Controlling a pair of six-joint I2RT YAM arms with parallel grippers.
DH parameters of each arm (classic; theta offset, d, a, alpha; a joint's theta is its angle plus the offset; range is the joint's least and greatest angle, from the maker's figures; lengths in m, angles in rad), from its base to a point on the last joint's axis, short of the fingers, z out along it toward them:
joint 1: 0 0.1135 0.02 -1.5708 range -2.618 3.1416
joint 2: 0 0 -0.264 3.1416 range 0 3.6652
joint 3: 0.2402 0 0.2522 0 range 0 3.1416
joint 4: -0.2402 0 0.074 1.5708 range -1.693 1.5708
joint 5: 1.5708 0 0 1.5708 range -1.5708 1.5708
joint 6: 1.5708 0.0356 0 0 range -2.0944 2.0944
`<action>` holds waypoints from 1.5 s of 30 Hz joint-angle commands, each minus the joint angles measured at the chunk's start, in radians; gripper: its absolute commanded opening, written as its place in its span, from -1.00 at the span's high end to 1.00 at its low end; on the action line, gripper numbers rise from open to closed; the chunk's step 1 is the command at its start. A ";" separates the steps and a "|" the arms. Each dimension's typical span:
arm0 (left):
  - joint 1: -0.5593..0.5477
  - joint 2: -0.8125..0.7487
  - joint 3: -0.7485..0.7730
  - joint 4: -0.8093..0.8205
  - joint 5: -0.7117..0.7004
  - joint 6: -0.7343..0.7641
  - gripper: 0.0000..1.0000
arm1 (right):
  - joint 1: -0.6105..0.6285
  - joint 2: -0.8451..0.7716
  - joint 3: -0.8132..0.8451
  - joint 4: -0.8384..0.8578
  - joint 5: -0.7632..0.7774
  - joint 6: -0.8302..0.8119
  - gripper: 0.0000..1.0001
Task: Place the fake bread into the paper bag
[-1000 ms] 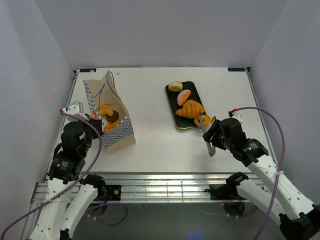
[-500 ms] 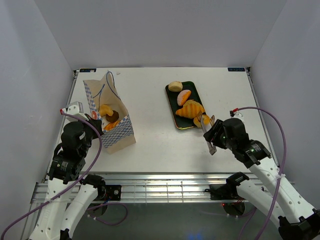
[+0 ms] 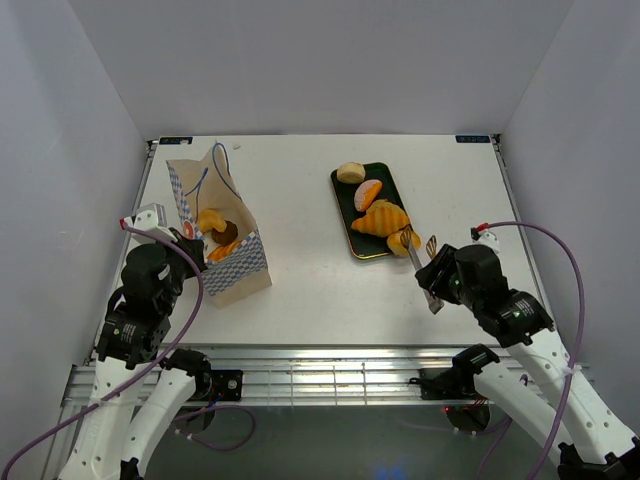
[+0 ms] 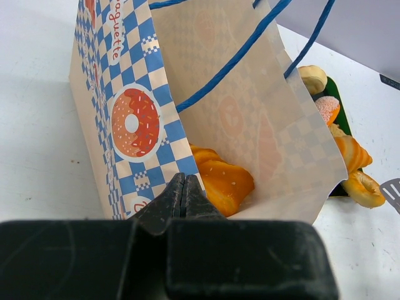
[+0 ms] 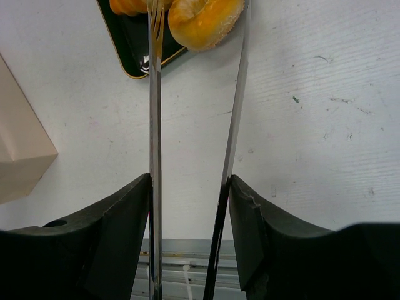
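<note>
The paper bag lies tilted at the left, mouth open, with fake bread inside. In the left wrist view an orange seeded piece rests in the bag. My left gripper is shut, its tips meeting at the bag's near rim. More bread lies on the dark tray: a pale bun, a wedge, a ridged loaf, a small bun. My right gripper is part open, holding metal tongs, whose tips flank the small bun.
The tray's near corner sits just past the tongs. A corner of the bag shows at the left of the right wrist view. White walls close in the table, and the metal frame rail runs along its near edge.
My right arm has shifted right and toward the near edge, carrying the tongs; their tips now sit by the small bun at the tray's near corner. The left arm and bag have not moved.
</note>
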 commanded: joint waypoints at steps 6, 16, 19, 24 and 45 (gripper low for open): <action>0.004 -0.010 -0.018 -0.006 0.030 0.012 1.00 | -0.004 -0.068 0.012 -0.049 0.030 0.052 -0.15; 0.004 0.005 -0.014 -0.006 0.060 0.020 1.00 | -0.004 -0.110 -0.057 -0.024 0.016 0.116 -0.18; 0.004 0.008 -0.012 -0.006 0.065 0.021 1.00 | -0.004 -0.113 -0.086 0.006 -0.004 0.130 -0.18; 0.004 0.010 -0.014 -0.005 0.070 0.017 1.00 | -0.004 -0.090 -0.101 0.055 -0.005 0.124 -0.18; 0.002 0.007 -0.020 0.000 0.065 0.017 1.00 | -0.004 0.002 -0.150 0.198 -0.059 0.122 0.02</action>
